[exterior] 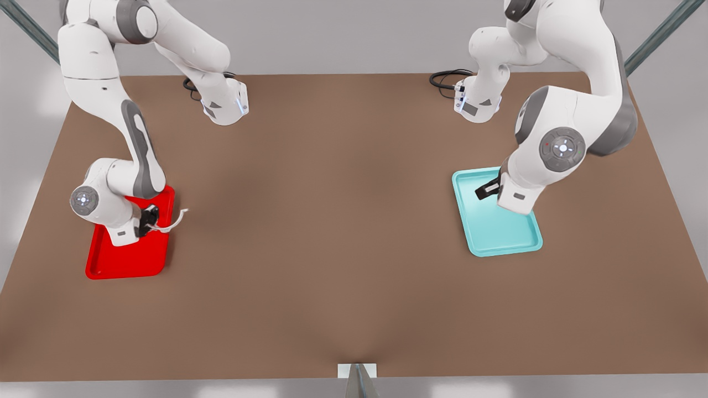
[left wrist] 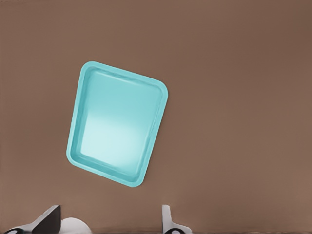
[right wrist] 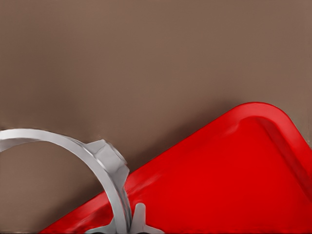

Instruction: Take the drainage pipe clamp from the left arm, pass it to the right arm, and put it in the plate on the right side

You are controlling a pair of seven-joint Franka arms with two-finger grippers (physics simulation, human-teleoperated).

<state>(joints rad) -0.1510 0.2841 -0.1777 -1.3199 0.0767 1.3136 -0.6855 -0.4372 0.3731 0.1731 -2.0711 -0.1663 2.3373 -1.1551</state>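
Note:
The drainage pipe clamp (exterior: 176, 219), a thin white curved strip, hangs over the inner edge of the red plate (exterior: 127, 265) at the front view's left. My right gripper (exterior: 149, 220) is shut on one of its ends, low over the plate. In the right wrist view the clamp (right wrist: 105, 165) arcs out past the plate's rim (right wrist: 234, 185) over bare table. My left gripper (exterior: 488, 190) hovers open over the teal tray (exterior: 498, 237) at the front view's right, holding nothing. In the left wrist view its fingertips (left wrist: 168, 219) stand wide apart, with the teal tray (left wrist: 117, 122) beyond them.
The brown table (exterior: 343, 221) stretches wide between the two trays. Both arm bases with black cables (exterior: 445, 80) stand along the far edge. A small grey mount (exterior: 357, 373) sits at the middle of the near edge.

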